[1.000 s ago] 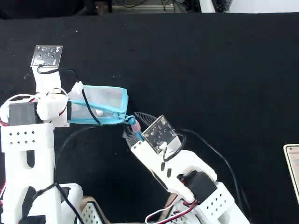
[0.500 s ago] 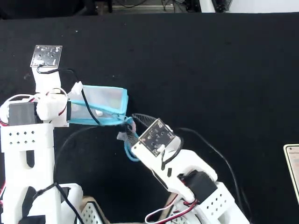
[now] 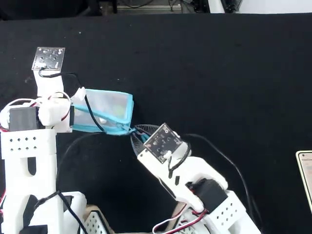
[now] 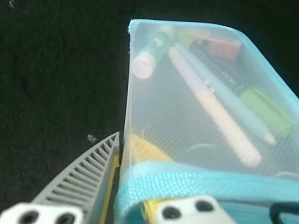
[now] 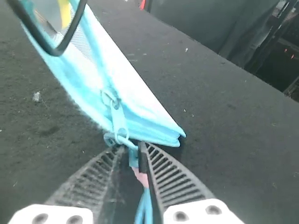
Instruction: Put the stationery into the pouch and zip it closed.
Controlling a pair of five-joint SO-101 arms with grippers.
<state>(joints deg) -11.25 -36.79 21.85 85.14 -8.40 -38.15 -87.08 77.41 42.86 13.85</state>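
Observation:
A translucent pouch point(image 3: 109, 109) with light-blue trim lies at the table's left. Through its mesh point(image 4: 196, 107) I see pens point(image 4: 219, 121), a green piece point(image 4: 266, 112) and a white-capped tube point(image 4: 142, 65). My left gripper point(image 3: 75, 114) is shut on the pouch's left end, the blue edge band pinched between its jaws point(image 4: 124, 158). My right gripper point(image 3: 138, 135) sits at the pouch's near right corner. Its fingers point(image 5: 168, 172) are shut on the blue zip pull cord point(image 5: 133, 158), just below the zip slider point(image 5: 113, 105).
Black cloth covers the table point(image 3: 219, 73). A pale card point(image 3: 305, 170) lies at the right edge. A black cable point(image 3: 92, 109) from the left arm crosses the pouch. Both arm bases stand along the near edge.
The right gripper stayed near the pouch's corner and closed its open fingers on the pull cord. The left arm and pouch stayed put.

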